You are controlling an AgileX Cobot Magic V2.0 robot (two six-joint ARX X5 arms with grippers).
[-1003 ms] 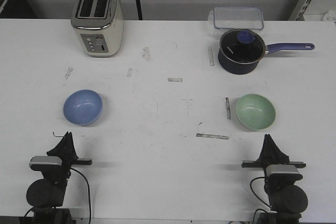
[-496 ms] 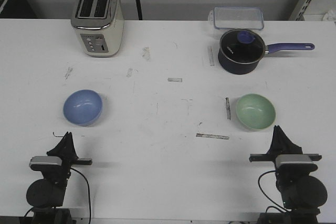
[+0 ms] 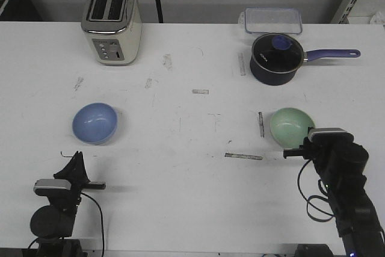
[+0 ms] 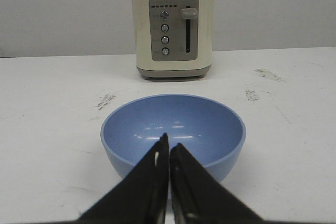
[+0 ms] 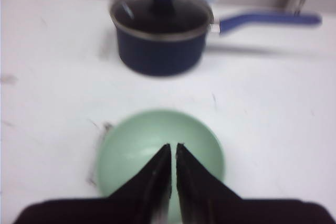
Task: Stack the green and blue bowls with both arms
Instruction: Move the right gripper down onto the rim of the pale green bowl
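The blue bowl (image 3: 94, 123) sits upright on the left of the white table (image 3: 180, 167), and the green bowl (image 3: 291, 127) sits upright on the right. My left gripper (image 3: 76, 159) rests low near the front edge, just short of the blue bowl (image 4: 173, 129). Its tips (image 4: 169, 139) are shut, empty and point at the bowl's near rim. My right arm (image 3: 332, 154) is raised at the green bowl's near right side. The right gripper (image 5: 174, 146) is shut on nothing, and its tips show over the green bowl (image 5: 157, 145).
A cream toaster (image 3: 112, 22) stands at the back left. At the back right, beyond the green bowl, are a dark navy saucepan (image 3: 275, 58) with a purple handle and a clear lidded container (image 3: 272, 20). Short tape strips (image 3: 243, 156) lie between the bowls.
My right arm has lifted off its rest near the front edge and moved forward and slightly right, up to the green bowl. The left arm and both bowls have not moved.
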